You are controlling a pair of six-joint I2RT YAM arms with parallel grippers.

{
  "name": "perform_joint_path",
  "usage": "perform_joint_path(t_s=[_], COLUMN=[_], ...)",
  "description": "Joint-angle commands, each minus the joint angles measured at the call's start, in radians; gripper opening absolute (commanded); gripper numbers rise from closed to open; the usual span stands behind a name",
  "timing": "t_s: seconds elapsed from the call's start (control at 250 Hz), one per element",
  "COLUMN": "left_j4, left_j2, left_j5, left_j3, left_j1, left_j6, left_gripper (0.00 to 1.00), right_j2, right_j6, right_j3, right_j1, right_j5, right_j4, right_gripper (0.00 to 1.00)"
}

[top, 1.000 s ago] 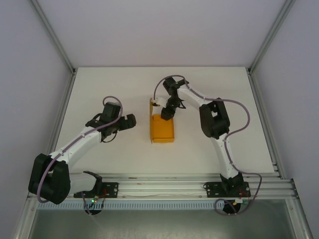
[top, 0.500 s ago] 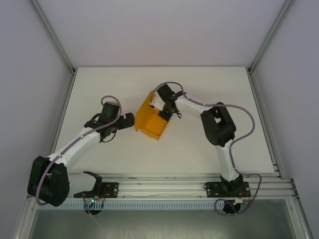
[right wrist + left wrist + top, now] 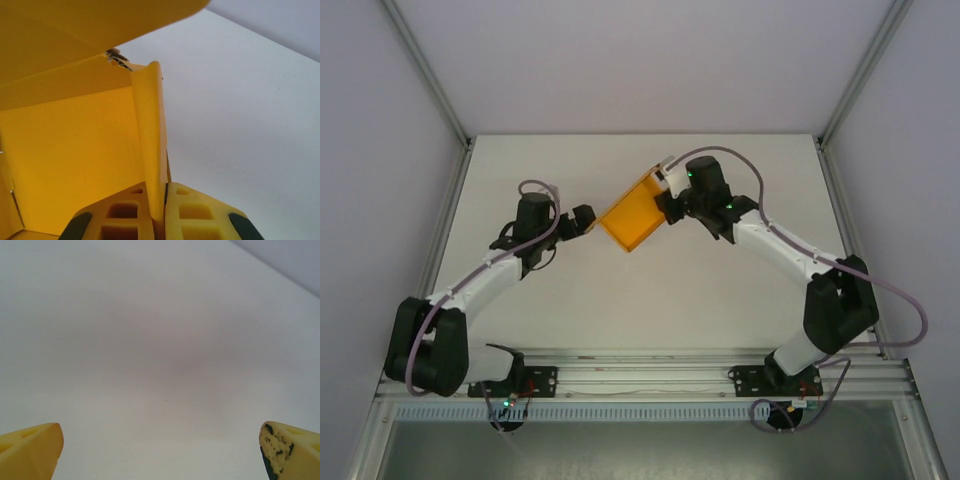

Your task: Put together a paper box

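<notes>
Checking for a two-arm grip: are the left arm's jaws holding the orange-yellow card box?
No, the left jaws stand wide open over the white table, nothing between them.

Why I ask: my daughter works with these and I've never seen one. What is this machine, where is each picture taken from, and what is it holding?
These are two robot arms bolted at the near edge of a white table. The overhead picture looks down from above and behind them, with the left arm on the left and the right arm on the right. The other two pictures come from a small camera on each wrist, so each arm's own yellow fingers show at the bottom. The right arm's fingers are shut on one wall of an orange paper box, holding it tilted. The left arm's fingers are wide open, holding nothing, close beside the box.
</notes>
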Motion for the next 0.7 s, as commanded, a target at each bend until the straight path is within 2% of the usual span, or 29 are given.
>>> perform_joint_path(t_s=[0.0, 0.072, 0.132, 0.216, 0.38, 0.452, 0.568, 0.696], left_j4=[0.224, 0.321, 0.326, 0.315, 0.291, 0.208, -0.046, -0.180], left_j2=[0.058, 0.094, 0.120, 0.122, 0.094, 0.095, 0.114, 0.126], left_j5=[0.318, 0.425, 0.476, 0.445, 0.443, 0.370, 0.151, -0.021], left_j3=[0.028, 0.036, 0.060, 0.066, 0.058, 0.078, 0.133, 0.124], left_j1=[-0.036, -0.049, -0.054, -0.057, -0.056, -0.056, -0.056, -0.054], left_j6=[0.015, 0.010, 0.021, 0.014, 0.031, 0.019, 0.048, 0.069], left_gripper=[1.00, 1.00, 1.00, 1.00, 1.00, 1.00, 1.00, 1.00], right_j2=[-0.009, -0.017, -0.023, -0.021, -0.012, 0.010, 0.024, 0.013], right_j6=[0.130, 0.150, 0.167, 0.147, 0.089, 0.125, 0.244, 0.358], right_j3=[-0.028, -0.045, -0.049, -0.035, -0.019, -0.025, -0.066, -0.158], right_j1=[0.041, 0.045, 0.044, 0.043, 0.042, 0.042, 0.042, 0.041], right_j5=[-0.191, -0.200, -0.195, -0.121, 0.106, 0.179, 0.290, 0.308], right_j4=[0.157, 0.190, 0.198, 0.160, 0.058, 0.023, -0.011, 0.008], right_gripper=[0.00, 0.00, 0.00, 0.00, 0.00, 0.00, 0.00, 0.00])
